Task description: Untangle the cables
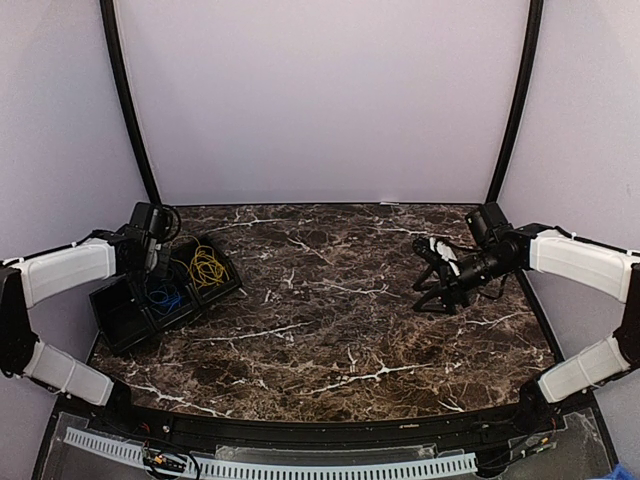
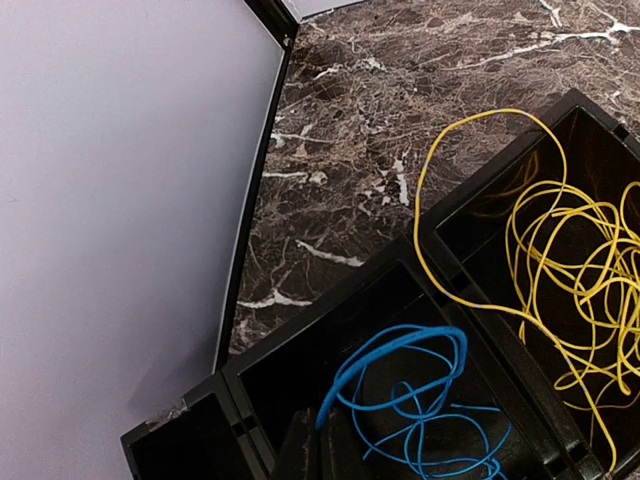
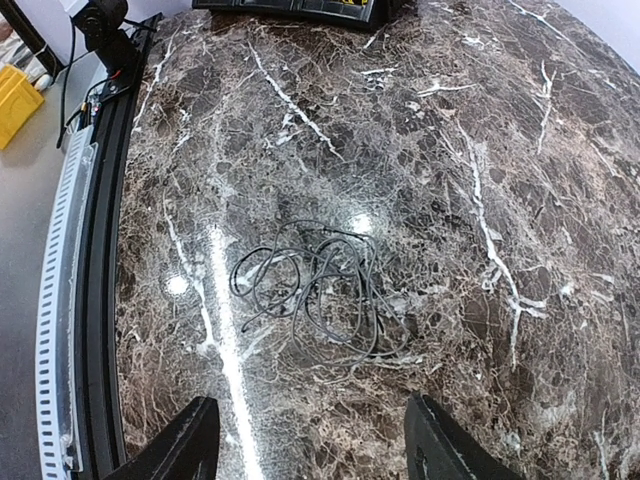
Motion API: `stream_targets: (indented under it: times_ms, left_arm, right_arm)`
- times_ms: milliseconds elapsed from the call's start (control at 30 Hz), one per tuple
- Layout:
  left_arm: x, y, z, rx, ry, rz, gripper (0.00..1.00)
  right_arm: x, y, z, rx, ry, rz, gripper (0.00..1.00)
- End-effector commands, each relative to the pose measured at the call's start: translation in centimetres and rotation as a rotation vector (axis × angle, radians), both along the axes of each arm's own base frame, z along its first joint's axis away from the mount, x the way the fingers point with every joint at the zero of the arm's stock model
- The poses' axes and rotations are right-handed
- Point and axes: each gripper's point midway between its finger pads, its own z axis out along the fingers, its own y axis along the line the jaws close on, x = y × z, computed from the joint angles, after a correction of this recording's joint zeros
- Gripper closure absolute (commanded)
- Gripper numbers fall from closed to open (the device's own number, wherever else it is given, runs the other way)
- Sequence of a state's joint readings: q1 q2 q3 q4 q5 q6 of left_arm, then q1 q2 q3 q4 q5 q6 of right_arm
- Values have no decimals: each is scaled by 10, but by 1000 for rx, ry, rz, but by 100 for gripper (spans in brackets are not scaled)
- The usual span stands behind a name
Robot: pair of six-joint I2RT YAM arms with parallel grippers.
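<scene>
Top external view: yellow cables [image 1: 207, 266] and blue cables [image 1: 163, 298] lie sorted in separate compartments of the black tray [image 1: 120, 325], frame left. I judge 1 grey tangle [image 3: 315, 290] remains on the table [image 1: 330, 320], mid-frame below my spread right jaws. The left jaws are pressed together.

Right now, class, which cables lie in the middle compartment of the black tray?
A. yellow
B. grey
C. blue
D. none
C: the blue cables sit in the middle compartment of the black tray, with the yellow cables in the compartment beside it.
</scene>
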State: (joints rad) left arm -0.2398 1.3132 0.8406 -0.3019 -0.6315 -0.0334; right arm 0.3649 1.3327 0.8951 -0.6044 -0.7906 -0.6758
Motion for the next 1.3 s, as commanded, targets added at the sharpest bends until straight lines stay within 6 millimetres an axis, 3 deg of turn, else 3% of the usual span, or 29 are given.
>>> stream_targets:
  times_ms: [0,200,567,667,767,900,967,1167,1267]
  left_arm:
    - [12,-3,4,-106,-57,14,100]
    - [6,3,-10,-198,-45,58,100]
    - [0,6,-59,-336,120,148,100]
    - [0,5,-63,-344,141,154,100]
    - [0,6,-57,-339,128,152,97]
    - [-2,6,-40,-353,80,148,70]
    - [-4,5,-32,-358,58,139,63]
    - [-15,11,-3,-350,-2,151,52]
    - [-13,1,26,-400,-58,97,51]
  right_arm:
    - [0,-3,-2,-8,-10,-2,35]
    - [1,-3,-7,-22,5,-1,35]
    - [1,-4,-10,-32,8,1,35]
    - [1,-4,-10,-34,8,0,35]
    - [1,-4,-10,-34,7,0,35]
    - [1,-5,-11,-36,8,0,35]
    - [1,-4,-11,-36,10,1,35]
    - [2,-4,-13,-39,17,-1,34]
    - [7,-5,-15,-52,11,-19,35]
